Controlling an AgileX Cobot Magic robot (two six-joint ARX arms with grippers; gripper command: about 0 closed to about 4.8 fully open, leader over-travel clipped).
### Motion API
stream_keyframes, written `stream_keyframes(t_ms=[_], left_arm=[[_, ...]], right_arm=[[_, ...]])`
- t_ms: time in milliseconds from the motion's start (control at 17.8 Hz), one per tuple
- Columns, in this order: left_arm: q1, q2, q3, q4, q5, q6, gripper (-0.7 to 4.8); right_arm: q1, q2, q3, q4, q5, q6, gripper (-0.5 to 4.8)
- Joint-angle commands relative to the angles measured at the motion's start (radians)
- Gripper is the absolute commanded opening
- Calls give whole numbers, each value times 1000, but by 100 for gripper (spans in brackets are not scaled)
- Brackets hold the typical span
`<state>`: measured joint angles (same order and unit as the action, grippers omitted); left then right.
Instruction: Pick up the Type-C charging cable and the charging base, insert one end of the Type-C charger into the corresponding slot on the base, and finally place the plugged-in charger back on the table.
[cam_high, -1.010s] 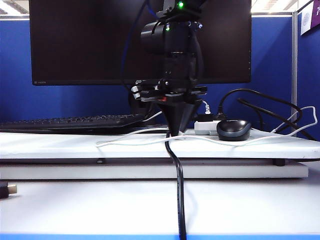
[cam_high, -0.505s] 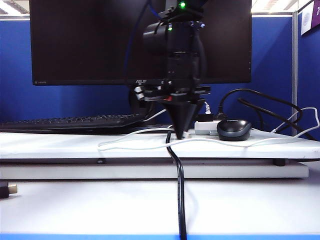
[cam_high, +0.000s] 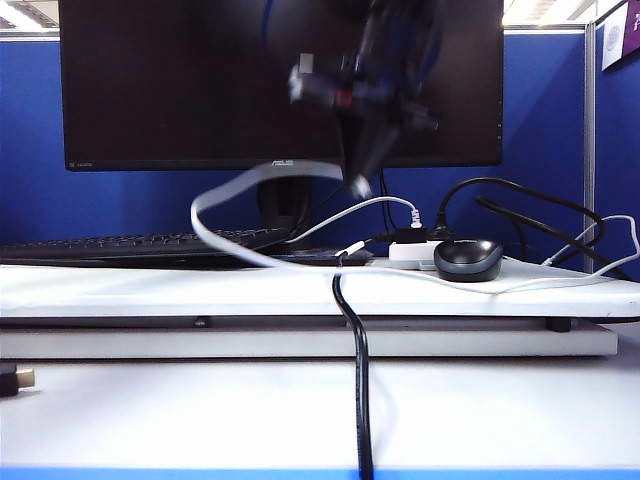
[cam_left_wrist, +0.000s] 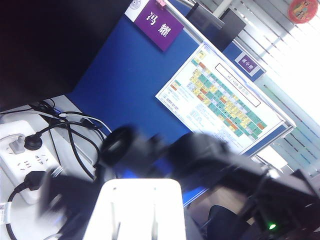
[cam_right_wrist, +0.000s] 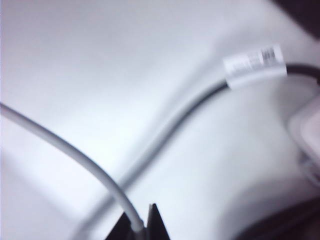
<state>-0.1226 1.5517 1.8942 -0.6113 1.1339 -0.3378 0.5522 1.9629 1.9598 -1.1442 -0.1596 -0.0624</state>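
Cable loops up from the table on the left to the right gripper, pinched on it in front of the monitor. The left gripper clamps the base, out of the exterior view. That thin pinch near the cable's end could slip, dropping the plug.

The right gripper hangs high in front of the monitor in the exterior view — blurred, its fingers pointing down and tilted a little to one side. Its jaws are closed to a narrow tip, and the Type-C charging cable is pinched between them. The right wrist above it is dark and smeared. The left gripper itself I cannot make out in any view.
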Motion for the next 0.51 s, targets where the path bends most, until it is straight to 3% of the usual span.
stream_keyframes(t_ms=[56,112,281,505], left_arm=[[0,-6,6,13,7,1,-6],[0,-6,6,14,7,-3,-6],[0,-6,6,14,11,-3,-6],[0,-6,6,24,47,-3,-6]], right_arm=[[-24,-74,3,76,-195,95,0],[-50,-126,3,161,-356,175,0],[-76,-191,3,355,-605,364,0],[-80,-204,3,589,-805,591,0]])
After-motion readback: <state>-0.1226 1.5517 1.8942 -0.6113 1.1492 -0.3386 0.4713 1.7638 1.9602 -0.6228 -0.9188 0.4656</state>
